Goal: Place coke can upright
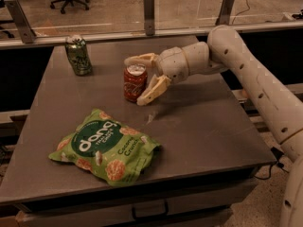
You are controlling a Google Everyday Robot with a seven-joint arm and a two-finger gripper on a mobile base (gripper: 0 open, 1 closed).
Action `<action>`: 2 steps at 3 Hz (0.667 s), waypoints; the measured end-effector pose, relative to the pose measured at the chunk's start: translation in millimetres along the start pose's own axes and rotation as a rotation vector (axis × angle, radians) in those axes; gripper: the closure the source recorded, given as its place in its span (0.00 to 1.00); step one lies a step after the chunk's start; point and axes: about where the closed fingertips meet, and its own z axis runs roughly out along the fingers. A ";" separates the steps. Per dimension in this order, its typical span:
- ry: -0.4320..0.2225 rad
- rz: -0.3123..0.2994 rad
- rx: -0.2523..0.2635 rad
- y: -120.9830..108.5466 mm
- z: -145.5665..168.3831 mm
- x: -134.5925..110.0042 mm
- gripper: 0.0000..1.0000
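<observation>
Coke can (134, 85): red, white lettering, silver top; upright, standing between spread fingers of gripper (136, 80), one behind, other front-right.
</observation>
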 end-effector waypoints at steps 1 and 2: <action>0.014 0.004 0.014 2.0 -4.4 -2.4 0.00; 0.056 -0.015 0.081 2.7 -30.0 -18.7 0.00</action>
